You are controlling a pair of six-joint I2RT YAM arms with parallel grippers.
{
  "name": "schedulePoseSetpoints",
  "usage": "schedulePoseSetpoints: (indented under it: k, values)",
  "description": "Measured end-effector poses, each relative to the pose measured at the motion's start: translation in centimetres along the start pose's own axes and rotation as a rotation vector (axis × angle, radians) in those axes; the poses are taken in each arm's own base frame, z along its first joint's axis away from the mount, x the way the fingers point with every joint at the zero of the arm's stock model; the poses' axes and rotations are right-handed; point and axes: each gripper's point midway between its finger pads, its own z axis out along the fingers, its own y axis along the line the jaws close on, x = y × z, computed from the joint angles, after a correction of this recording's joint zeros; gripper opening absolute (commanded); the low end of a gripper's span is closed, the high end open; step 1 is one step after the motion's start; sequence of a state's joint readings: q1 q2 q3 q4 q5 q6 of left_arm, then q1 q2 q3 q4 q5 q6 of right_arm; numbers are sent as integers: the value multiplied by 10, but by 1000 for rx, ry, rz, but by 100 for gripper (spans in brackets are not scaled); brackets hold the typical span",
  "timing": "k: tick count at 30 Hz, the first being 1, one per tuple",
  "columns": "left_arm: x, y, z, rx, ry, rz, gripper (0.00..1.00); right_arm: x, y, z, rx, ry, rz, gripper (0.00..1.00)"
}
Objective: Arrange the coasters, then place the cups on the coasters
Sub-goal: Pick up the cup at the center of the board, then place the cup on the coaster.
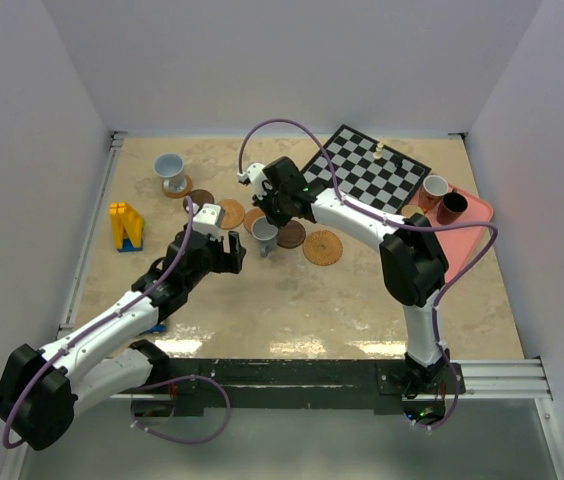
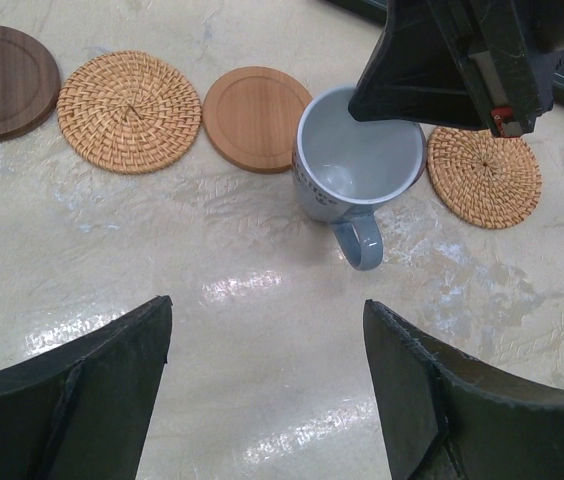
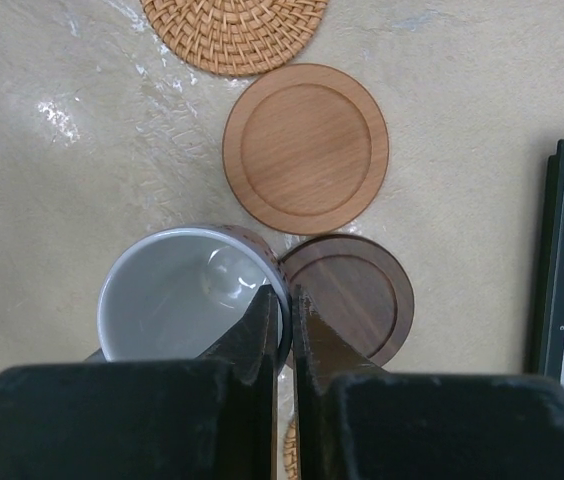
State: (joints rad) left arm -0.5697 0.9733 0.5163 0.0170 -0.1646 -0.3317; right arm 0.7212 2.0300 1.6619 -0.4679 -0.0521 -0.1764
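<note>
A grey-blue cup [image 3: 177, 300] with a handle [image 2: 360, 242] stands among a row of coasters. My right gripper [image 3: 285, 292] is shut on its rim, one finger inside and one outside, next to a dark brown coaster [image 3: 362, 295]. Beyond lie a plain wood coaster [image 3: 305, 148] and a woven coaster [image 3: 234, 30]. From the left wrist I see another dark coaster [image 2: 2, 65], a woven coaster [image 2: 130, 110], the wood coaster [image 2: 257, 118] and a second woven coaster [image 2: 484, 175]. My left gripper [image 2: 267, 330] hangs open and empty just short of the cup [image 1: 264, 233]. A pale blue cup [image 1: 170, 168] stands far left.
A chessboard [image 1: 367, 172] lies at the back right. A pink tray [image 1: 477, 215] at the right edge holds a white cup [image 1: 435, 187] and a black cup [image 1: 452, 207]. A yellow toy [image 1: 127, 225] stands at the left.
</note>
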Motion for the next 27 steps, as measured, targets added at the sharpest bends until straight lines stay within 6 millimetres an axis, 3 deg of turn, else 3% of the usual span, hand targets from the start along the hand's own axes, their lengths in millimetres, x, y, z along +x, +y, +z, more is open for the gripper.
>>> schedulePoseSetpoints:
  k: [11,21,24,27]
  values:
    - [-7,-6,1,30,-24,2,84,-3,4,-11,6,14,122,0]
    - [-10,-27,21,19,-28,92,84,-54,7,-53,34,-95,353,0]
    - [-15,-26,27,-4,-46,101,76,-58,14,-56,26,-100,367,0]
    - [-20,-25,30,-19,-57,113,60,-54,20,-56,29,-85,369,0]
